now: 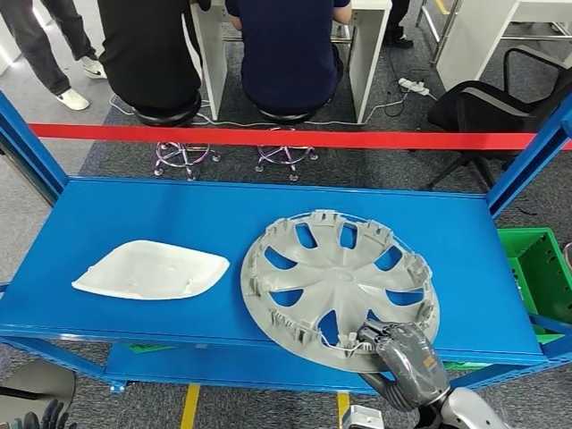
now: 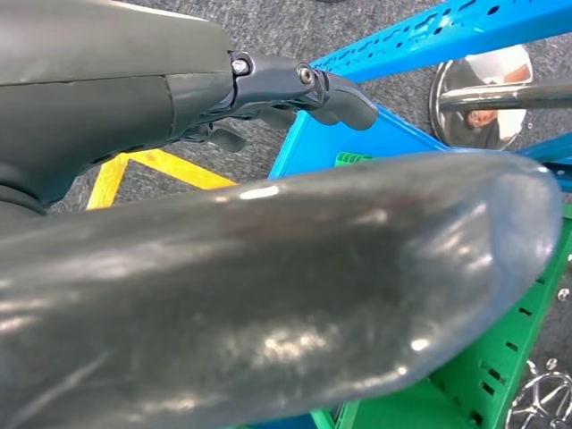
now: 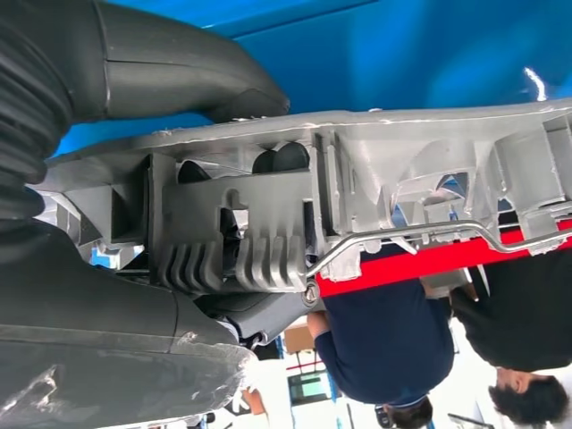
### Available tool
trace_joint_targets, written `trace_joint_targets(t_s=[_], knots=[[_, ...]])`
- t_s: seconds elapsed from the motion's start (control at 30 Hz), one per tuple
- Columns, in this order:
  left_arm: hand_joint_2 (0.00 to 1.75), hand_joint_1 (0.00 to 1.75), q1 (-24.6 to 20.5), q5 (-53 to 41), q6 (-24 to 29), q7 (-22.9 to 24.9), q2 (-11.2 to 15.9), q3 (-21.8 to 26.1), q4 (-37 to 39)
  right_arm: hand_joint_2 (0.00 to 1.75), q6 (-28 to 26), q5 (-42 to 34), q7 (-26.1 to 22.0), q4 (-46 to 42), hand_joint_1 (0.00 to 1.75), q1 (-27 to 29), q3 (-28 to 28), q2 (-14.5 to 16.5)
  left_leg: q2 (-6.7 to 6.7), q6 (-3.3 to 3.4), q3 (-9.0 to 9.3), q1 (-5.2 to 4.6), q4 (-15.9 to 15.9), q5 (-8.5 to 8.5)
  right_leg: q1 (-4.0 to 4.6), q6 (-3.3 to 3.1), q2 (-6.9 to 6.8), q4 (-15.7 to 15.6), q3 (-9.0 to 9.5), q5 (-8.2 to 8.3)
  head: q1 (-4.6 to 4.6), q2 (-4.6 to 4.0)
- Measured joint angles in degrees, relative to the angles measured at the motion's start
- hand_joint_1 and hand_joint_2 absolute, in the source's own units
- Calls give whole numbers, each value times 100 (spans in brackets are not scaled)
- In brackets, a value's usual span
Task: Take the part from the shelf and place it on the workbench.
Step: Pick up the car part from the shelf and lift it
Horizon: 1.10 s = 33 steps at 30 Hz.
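Head view: my right hand (image 1: 398, 353) grips the near rim of the grey wheel cover (image 1: 337, 284), which lies on the blue shelf (image 1: 135, 214)
Containers: a green crate (image 1: 542, 268) sits just beyond the shelf's right end; I cannot tell what is in it. My left wrist view shows green crate walls (image 2: 472, 375) below the shelf frame, contents hidden
Surface: the blue shelf deck carries the wheel cover on its right half and a white moulded panel (image 1: 152, 270) on its left half, the two apart
Room: behind the shelf a red tape (image 1: 297, 138) runs across; beyond it two people sit on stools at white desks, and a black chair (image 1: 492, 107) stands to the right, on grey carpet
Task part: the wheel cover is round, matt grey, its spokes separated by openings that show the blue deck, with clips around its edge
Right wrist view: my fingers (image 3: 202, 76) and thumb close on the cover's ribbed rim (image 3: 270, 232), a wire ring along it
Left hand (image 2: 283, 85): low beside the shelf, holding nothing; I cannot tell how far the fingers are spread
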Motion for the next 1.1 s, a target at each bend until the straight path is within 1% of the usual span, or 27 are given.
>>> trace_joint_targets(t_s=[0.03, 0.13, 0.17, 0.43, 0.57, 0.63, 0.67, 0.77, 0.83, 0.9, 1.0, 1.1], knots=[[0, 0, 0, -1, -1, 0, -1, 1, 0, 175, 0, 1, 0, 0, 123, 0, 1, 0, 0, 0, 0, 0, 0, 0, 0, 0, 0, 0, 0, 0, 0, 0], [0, 0, 0, -4, -2, 0, -5, 3, 0, 175, 2, 2, 3, -2, 131, 4, 10, 0, 0, 0, 1, 0, 0, 0, 0, 0, 0, 0, 0, 0, -1, 0], [0, 0, 0, -13, -7, 0, -8, 5, 0, 175, 4, 5, 14, -2, 175, 6, 15, 0, 0, 0, 1, 0, 0, 0, 0, 0, 0, 0, 0, 0, -1, 0], [0, 0, -12, -132, -50, -14, -39, 63, -1, 175, -15, 67, 87, 0, 175, 15, 28, -2, 0, 0, 2, 0, 0, 0, 0, 0, 0, 0, 1, 0, 1, 0], [0, 0, -16, -377, -18, -127, -50, 117, -5, 175, -57, 132, 126, 0, 175, 18, 36, -4, 0, 0, 3, 0, 0, 0, 0, 0, 0, 0, 2, 0, -1, 0], [0, 0, -12, -586, 80, -224, -64, 134, -28, 175, -239, 274, 81, 0, 175, 44, 37, -4, 0, 0, 3, 0, -1, 0, 0, 0, -2, 0, 3, 0, -1, 0], [0, 0, -7, -657, 106, -250, -81, 145, -53, 175, -438, 417, 19, 1, 175, 68, 36, 3, -1, 0, 2, 0, -1, 0, 0, 0, -3, 0, 4, -1, -1, 0], [0, 0, 21, -775, 96, -248, -183, 232, -184, 175, -1327, 1042, -235, 4, 175, 147, 20, 114, -2, 0, 0, -1, -1, 0, 0, 1, -1, 1, 18, -1, 0, 0], [0, 0, 38, -828, 95, -240, -255, 296, -274, 175, -1751, 1372, -434, -3, 175, 171, -45, 261, -1, 0, 1, 0, -2, 0, 0, 1, 2, 1, 24, -1, 0, 0], [0, 0, 43, -871, 96, -239, -316, 352, -338, 175, -1913, 1542, -740, -42, 175, 196, -178, 451, -1, -2, 7, 0, -2, -1, 0, -1, -1, 1, 14, -5, 1, 0], [0, 0, 51, -908, 96, -240, -391, 429, -406, 175, -1939, 1578, -1331, -114, 175, 309, -457, 787, -6, -6, 11, 0, -7, -4, 1, -5, -11, 0, 10, -11, -1, 0], [0, 0, 68, -931, 95, -240, -441, 498, -461, 175, -1939, 1508, -1785, -171, 175, 435, -760, 1115, -8, -6, 11, 0, -11, -3, 1, -6, -12, 1, 11, -13, -1, 0]])
